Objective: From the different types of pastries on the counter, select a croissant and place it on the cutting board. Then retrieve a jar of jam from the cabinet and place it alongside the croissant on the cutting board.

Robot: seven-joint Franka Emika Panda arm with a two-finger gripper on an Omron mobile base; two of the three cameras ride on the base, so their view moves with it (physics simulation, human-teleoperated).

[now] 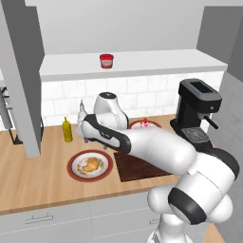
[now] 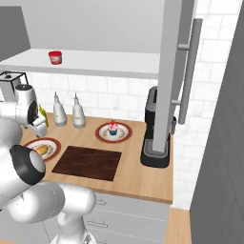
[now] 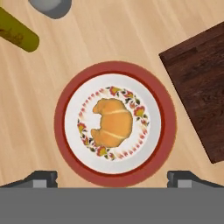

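The golden croissant [image 3: 112, 122] lies in the middle of a red-rimmed flowered plate [image 3: 70, 144] on the wooden counter [image 1: 33, 180]. My gripper [image 3: 113, 177] hangs straight above it, open, with the fingertips [image 3: 41, 177] spread wider than the pastry and nothing between them. The dark cutting board [image 3: 201, 87] lies just right of that plate [image 1: 137, 168], partly hidden by my arm. The red-lidded jar of jam [image 1: 107, 60] stands on the cabinet's white shelf [image 1: 156, 64]. A pink-frosted cupcake [image 2: 113, 127] sits on a second plate behind the board.
A yellow squeeze bottle [image 1: 68, 130] and two white bottles [image 2: 59, 114] stand at the tiled wall behind the croissant plate. A black coffee machine [image 1: 197, 111] is at the counter's right end. A tall grey cabinet panel [image 1: 21, 80] hangs at the left.
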